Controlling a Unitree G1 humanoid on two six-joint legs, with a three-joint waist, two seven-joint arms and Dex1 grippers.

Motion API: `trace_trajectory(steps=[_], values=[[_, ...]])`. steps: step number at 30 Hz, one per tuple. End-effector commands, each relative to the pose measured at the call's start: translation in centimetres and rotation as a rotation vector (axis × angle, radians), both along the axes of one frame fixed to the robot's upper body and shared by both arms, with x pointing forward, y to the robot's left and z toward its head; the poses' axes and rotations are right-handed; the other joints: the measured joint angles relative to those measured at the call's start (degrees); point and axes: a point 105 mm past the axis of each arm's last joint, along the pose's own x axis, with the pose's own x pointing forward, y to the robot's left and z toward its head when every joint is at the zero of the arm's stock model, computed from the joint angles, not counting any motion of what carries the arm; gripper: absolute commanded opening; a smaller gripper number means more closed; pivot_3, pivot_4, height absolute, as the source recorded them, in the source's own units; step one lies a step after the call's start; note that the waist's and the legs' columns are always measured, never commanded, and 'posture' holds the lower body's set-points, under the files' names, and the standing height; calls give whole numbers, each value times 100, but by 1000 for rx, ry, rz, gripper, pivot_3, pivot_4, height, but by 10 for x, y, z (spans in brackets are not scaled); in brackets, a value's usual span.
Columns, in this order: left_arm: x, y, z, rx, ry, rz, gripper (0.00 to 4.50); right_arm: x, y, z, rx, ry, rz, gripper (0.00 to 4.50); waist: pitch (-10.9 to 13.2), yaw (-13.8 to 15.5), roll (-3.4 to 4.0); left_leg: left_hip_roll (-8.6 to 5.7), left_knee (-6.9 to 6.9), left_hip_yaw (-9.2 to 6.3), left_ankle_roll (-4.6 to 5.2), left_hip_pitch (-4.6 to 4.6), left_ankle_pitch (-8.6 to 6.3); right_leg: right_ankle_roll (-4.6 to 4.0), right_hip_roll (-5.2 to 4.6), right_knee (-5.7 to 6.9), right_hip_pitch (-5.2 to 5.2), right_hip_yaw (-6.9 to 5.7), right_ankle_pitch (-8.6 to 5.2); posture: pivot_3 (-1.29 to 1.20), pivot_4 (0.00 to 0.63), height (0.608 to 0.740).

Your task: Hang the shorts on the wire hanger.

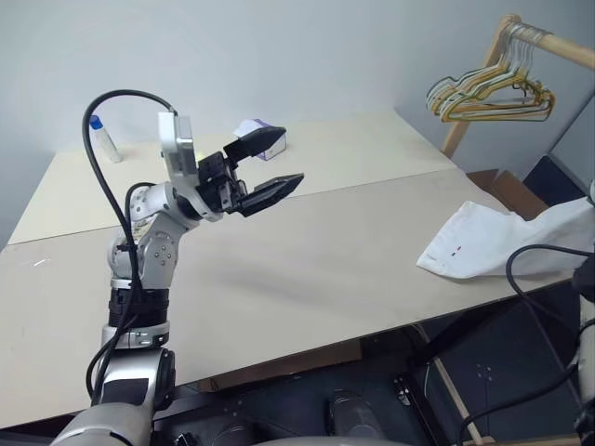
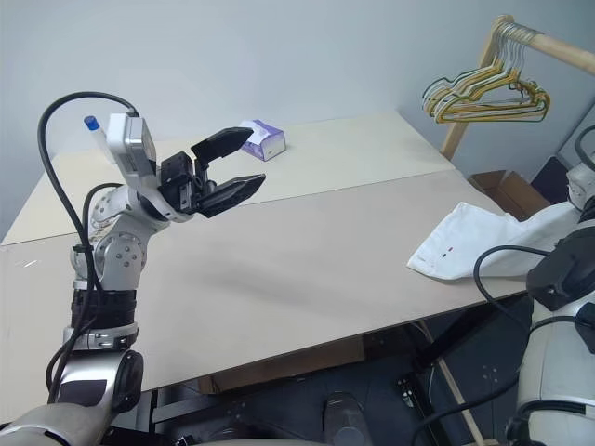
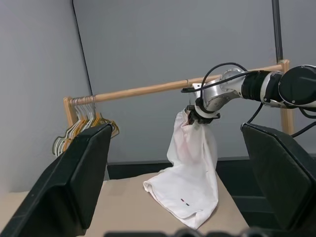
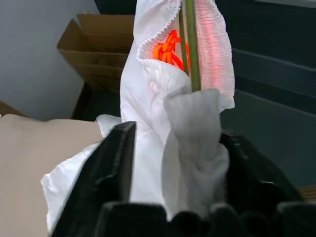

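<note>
The shorts (image 3: pixel 190 177) are thin white cloth, matt and softly creased, with a puckered elastic waistband near the top of the right wrist view. A thin dull olive wire hanger (image 4: pixel 189 47) runs through that waistband, its finish flat. The table (image 1: pixel 307 269) is pale wood board, smooth and matt. At the upper right of the head views a bare wooden rail (image 1: pixel 548 42) carries a bunch of hangers (image 1: pixel 493 93) in glossy yellow and greenish wire. The left gripper (image 1: pixel 270 165) has matt black plastic fingers on a brushed silver metal wrist. A brown cardboard box (image 4: pixel 101 47) looks rough and dull.
</note>
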Motion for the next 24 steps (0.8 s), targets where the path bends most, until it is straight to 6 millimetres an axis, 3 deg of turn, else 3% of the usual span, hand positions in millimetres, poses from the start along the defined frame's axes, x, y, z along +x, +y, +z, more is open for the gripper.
trace_trajectory(steps=[1, 2, 5, 9, 12, 17, 20, 24], values=[[-5, 0, 8, -8, -31, -15, 4500, 0, -2, 16, -59, -27, -18, 4133, 0, -4, 0, 0, 0, 1, 0, 0, 0, 0, 0, 0, 0, 0, 0, -165, 0, 740], [-5, 0, 8, -6, -32, -17, 4500, 0, -2, 17, -71, -20, -30, 4457, 0, -5, 0, 0, 0, 2, 0, 1, 0, 0, 0, 0, 0, 0, 0, -164, 0, 740], [-5, 0, 8, -3, -31, -21, 4500, -2, -1, 30, -185, 13, -77, 4457, 0, -16, 0, 1, 0, 5, -1, 2, 0, 0, 0, 3, 0, 3, 0, -163, 0, 740], [-5, 1, 8, -3, -29, -19, 4500, -9, 7, 73, -526, 63, -189, 4457, 5, -8, 11, 1, 1, 10, -2, 3, 1, 3, 0, 9, -3, 12, -1, -159, 0, 740], [-5, 2, 7, 0, -23, -22, 4500, -11, 30, 107, -808, 68, -253, 4457, 8, 0, 15, 2, 1, 10, -5, 1, 3, 4, 0, 10, -9, 24, -1, -159, 0, 740], [-4, 6, 7, -1, -18, 0, 4500, -2, 76, 132, -1096, 34, -230, 4457, 8, 1, 15, 4, 3, 19, -6, 10, 4, 8, 2, 16, -6, 29, -2, -148, 0, 740], [5, 20, 1, 45, -10, 100, 4500, 16, 120, 140, -1273, -50, -52, 4457, 8, -17, 16, 5, 3, 24, -6, 13, 3, 9, 4, 18, -8, 29, -3, -136, 0, 740], [13, 48, -8, 103, 28, 236, 4500, 55, 182, 124, -1333, -141, 460, 4457, 8, -22, 15, 9, -3, 34, -6, 26, 4, 10, 9, 20, -8, 36, -3, -102, 0, 740]])
